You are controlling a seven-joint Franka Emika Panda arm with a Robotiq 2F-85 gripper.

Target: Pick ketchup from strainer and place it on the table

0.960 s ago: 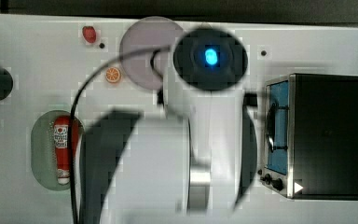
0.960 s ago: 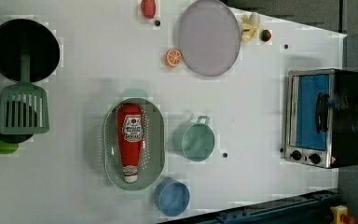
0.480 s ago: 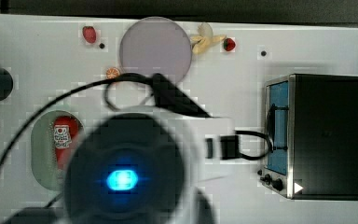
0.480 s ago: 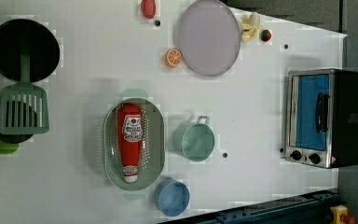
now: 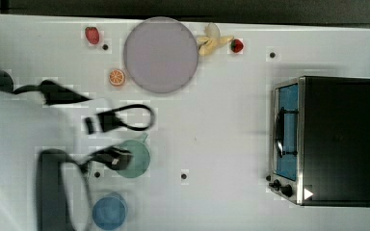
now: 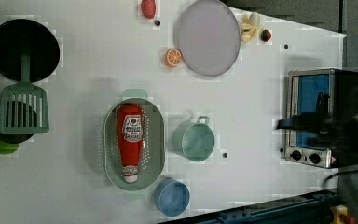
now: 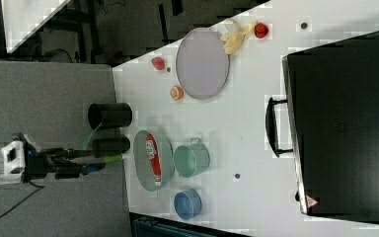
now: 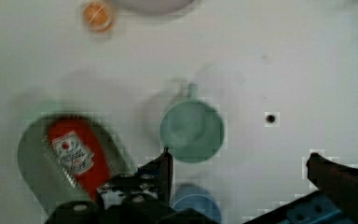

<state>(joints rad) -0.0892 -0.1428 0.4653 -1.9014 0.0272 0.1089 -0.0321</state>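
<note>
- Though the ketchup (image 6: 131,141) carries a white printed label with a red emblem, none of its writing can be read.
- It is a red squeeze bottle, white cap toward the left view's bottom.
- It lies lengthwise inside the pale green strainer (image 6: 154,140) on the white table (image 6: 84,93), beside a teal cup (image 6: 193,140).
- Seen from the wrist, the gripper (image 8: 240,170) hangs with fingers (image 8: 164,169) spread wide, empty.

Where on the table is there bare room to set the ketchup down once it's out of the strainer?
The widest bare table lies between the green cup and the toaster oven, below the grey plate in the left view. Another patch sits above the strainer, beside the spatula. Around the strainer's lower end, the two cups crowd in.
</note>
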